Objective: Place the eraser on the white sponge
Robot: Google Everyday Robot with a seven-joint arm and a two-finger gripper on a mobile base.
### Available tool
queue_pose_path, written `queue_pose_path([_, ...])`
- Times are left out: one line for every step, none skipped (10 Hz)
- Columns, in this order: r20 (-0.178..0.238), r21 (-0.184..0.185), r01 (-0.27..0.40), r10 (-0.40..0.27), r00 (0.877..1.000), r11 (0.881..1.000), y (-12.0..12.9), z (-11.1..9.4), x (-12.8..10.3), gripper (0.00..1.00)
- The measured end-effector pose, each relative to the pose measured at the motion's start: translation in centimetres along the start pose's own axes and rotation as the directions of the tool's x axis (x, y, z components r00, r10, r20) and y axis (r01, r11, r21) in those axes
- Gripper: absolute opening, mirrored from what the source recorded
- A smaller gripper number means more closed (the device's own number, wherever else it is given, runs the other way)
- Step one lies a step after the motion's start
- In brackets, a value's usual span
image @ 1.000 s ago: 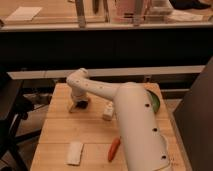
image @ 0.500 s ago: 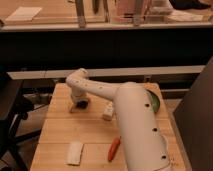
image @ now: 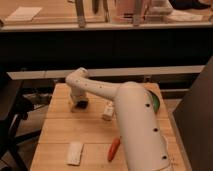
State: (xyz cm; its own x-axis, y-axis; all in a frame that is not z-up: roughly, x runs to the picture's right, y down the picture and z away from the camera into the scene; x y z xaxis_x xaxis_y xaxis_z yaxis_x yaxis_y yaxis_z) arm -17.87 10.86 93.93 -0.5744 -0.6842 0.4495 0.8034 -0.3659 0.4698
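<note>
— Looking for the white sponge [image: 75,152]: which way from the gripper [image: 79,104]?
— Well apart, straight toward the near edge of the table [image: 55,125], its long axis roughly along that line.
— And the eraser?
— Probably the white block [image: 108,111] with dark marks, near the gripper, to its right as the camera sees it. Whether the gripper holds anything, I cannot tell.

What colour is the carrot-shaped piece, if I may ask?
The carrot-shaped piece is orange, best in the camera view; the gripper is over the table, far left.
</note>
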Motion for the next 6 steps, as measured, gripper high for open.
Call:
queue_pose_path([0.001,0.000,0.000,0.000,1.000,1.000,-0.03,-0.10,-0.04,0.48])
queue_pose_path([0.001,0.000,0.000,0.000,1.000,1.000,-0.01,-0.18,-0.05,0.45])
queue_pose_path([0.002,0.001,0.001,-0.001,1.000,1.000,-0.09,-0.14,-0.08,0.46])
queue_pose_path([0.002,0.001,0.001,-0.001,1.000,1.000,-0.09,-0.15,-0.08,0.53])
queue_pose_path([-0.001,0.001,0.001,-0.001,1.000,1.000,-0.05,-0.21,-0.17,0.56])
queue_pose_path([0.001,0.000,0.002,-0.002,1.000,1.000,-0.12,-0.41,-0.58,0.55])
